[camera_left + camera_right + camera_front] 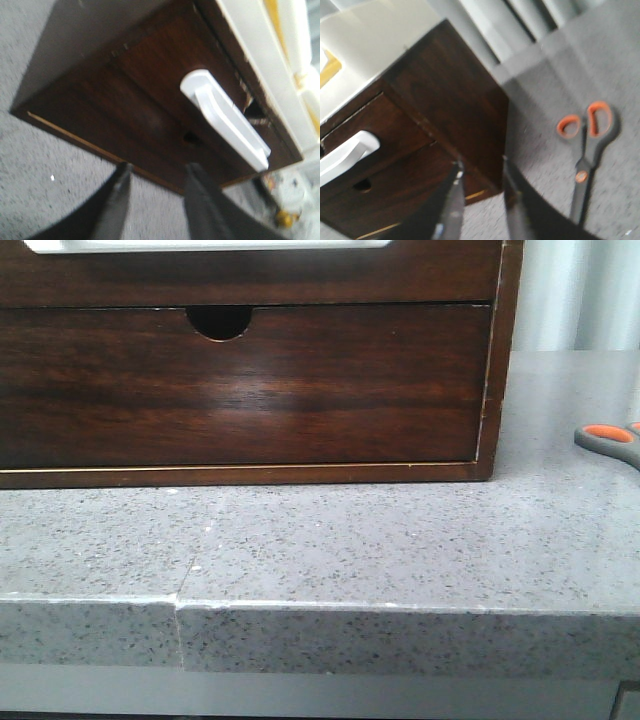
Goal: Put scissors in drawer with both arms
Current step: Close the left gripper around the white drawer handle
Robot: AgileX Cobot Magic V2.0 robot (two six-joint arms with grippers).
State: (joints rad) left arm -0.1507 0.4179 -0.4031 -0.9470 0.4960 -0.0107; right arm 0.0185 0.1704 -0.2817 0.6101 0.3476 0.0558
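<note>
The dark-brown drawer [240,390] with a semicircular notch [219,322] in its top edge sits shut in the wooden cabinet [505,300]. The scissors [612,440] lie on the grey counter at the far right, one handle loop and part of the other showing in the front view. In the right wrist view the whole scissors [587,145] lie flat beside the cabinet's side. My right gripper [480,167] is open and empty, above the cabinet's lower corner. My left gripper [156,170] is open and empty, in front of the drawer [150,125]. Neither gripper shows in the front view.
A white handle [225,120] sits on the upper drawer above the notched one; it also shows in the right wrist view [345,150]. The grey speckled counter [350,540] has a seam and a front edge close to the camera. White and yellow items lie on the cabinet's top [295,55].
</note>
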